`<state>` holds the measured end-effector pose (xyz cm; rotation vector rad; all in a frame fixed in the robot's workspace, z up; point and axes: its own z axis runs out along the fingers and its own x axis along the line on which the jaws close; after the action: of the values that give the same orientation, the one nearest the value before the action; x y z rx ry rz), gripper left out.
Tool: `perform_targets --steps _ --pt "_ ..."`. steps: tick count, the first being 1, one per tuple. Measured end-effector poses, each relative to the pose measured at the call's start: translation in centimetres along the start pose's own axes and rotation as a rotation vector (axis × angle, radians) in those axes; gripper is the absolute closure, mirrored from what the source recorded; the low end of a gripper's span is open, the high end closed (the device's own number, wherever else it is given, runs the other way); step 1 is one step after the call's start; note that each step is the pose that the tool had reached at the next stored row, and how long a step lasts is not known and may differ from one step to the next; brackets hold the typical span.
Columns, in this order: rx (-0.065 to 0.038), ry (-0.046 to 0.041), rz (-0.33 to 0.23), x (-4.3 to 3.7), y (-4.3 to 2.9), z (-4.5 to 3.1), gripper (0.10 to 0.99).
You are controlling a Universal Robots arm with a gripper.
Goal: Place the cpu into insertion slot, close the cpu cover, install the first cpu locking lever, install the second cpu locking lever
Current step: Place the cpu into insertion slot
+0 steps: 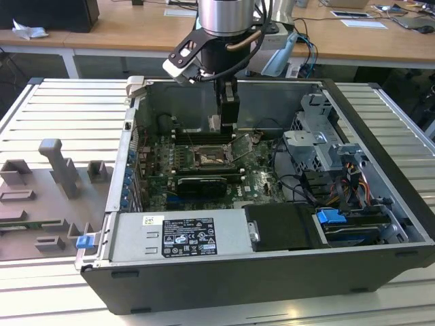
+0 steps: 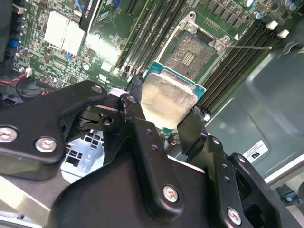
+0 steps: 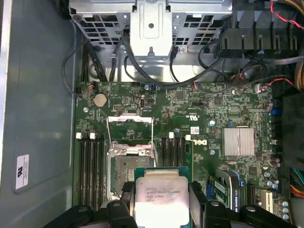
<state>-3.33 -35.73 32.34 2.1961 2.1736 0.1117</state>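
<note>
Gripper jaws clamped on 2 opposite edges of the cpu, held above the green motherboard, close beside the insertion slot and not yet in it; the socket is bare and the cpu cover is swung open on its hinge. Risks, as judged: the chip sits offset from the socket, so a straight drop would land it on the metal rim or the memory slots; a tilted or rotated seat could bend socket contacts; the thin-edge grip could slip; the arm could catch the raised cover. The board lies at the bottom of an open computer case, with cables and a power supply close by. The case rests on a ribbed metal table, with wooden desks behind
</note>
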Motion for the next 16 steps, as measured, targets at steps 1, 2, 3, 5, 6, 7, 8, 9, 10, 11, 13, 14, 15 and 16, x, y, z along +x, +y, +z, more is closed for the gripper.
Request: perform_targets --steps 1,2,3,5,6,7,8,9,10,11,13,14,15,16 --pt "0.000 -0.0009 0.010 0.00 0.00 0.04 0.545" --pt "0.000 -0.0016 0.018 0.00 0.00 0.06 0.545" --pt "0.000 -0.0021 0.024 0.00 -0.01 0.08 0.545" --pt "-0.001 -0.0041 0.047 0.00 -0.01 0.16 0.545" --pt "-0.001 -0.0052 0.060 0.00 -0.02 0.20 0.545" --pt "-0.001 -0.0058 0.067 0.00 -0.02 0.22 0.545" --pt "-0.001 -0.0062 0.072 0.00 -0.02 0.24 0.545" --pt "-0.001 -0.0071 0.082 -0.01 -0.02 0.27 0.545" --pt "-0.002 -0.0083 0.095 -0.01 -0.03 0.31 0.545" --pt "-0.002 -0.0089 0.102 -0.01 -0.03 0.33 0.545" --pt "-0.002 -0.0105 0.122 -0.01 -0.03 0.38 0.545" --pt "-0.002 -0.0116 0.134 -0.01 -0.04 0.41 0.545" --pt "-0.003 -0.0131 0.151 -0.01 -0.04 0.45 0.545" --pt "-0.003 -0.0146 0.168 -0.01 -0.04 0.50 0.545"
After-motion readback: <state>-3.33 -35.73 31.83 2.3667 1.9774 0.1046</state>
